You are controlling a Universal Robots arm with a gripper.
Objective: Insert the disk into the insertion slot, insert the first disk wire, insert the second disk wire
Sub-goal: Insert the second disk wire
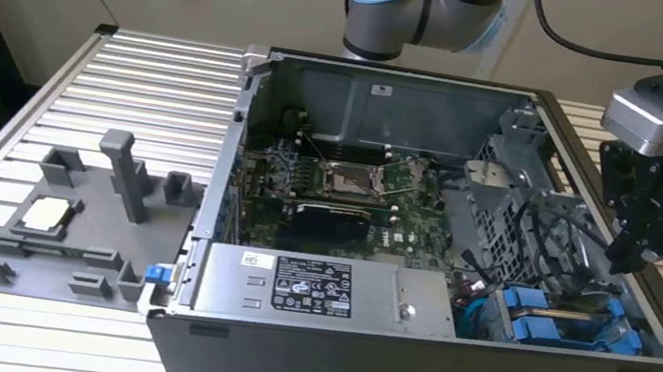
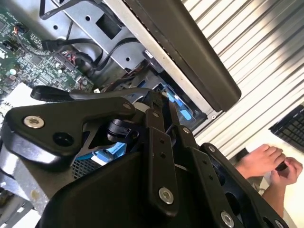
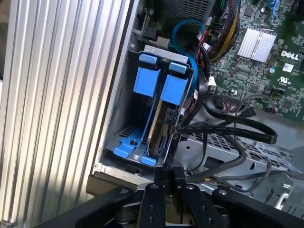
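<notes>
Where the open computer case point(image 1: 425, 256) lies on the ribbed metal table point(image 1: 151, 95), you have its right wall, toward the exterior view's right, as your nearest edge: the gripper point(image 1: 634, 247) hangs just over that rim, above the corner of the case that holds the blue carriers.

Room around the case is uneven. Off its far side, toward the exterior view's left, the table carries a grey fixture point(image 1: 77, 220) with upright posts, well apart from your claw. Inside the case, the big grey box with the white label point(image 1: 324, 291) runs along the front wall, and the green board point(image 1: 330, 195) sits behind it. Black cables point(image 3: 228, 128) loop across the perforated cage beside the bay, close to the gripper's links.

Look at the first wrist view: the disk point(image 3: 164, 121) stands on edge in its blue carrier inside the insertion slot point(image 3: 123, 137), next to a second blue carrier point(image 3: 145, 83) in the same corner of the case. The claw's fingertips point(image 3: 168, 178) sit together with almost no gap, just at the disk's near end; you cannot tell from these views whether they pinch anything.

In the second wrist view, a person's hands point(image 2: 268, 164) rest outside the case, beyond its wall.
</notes>
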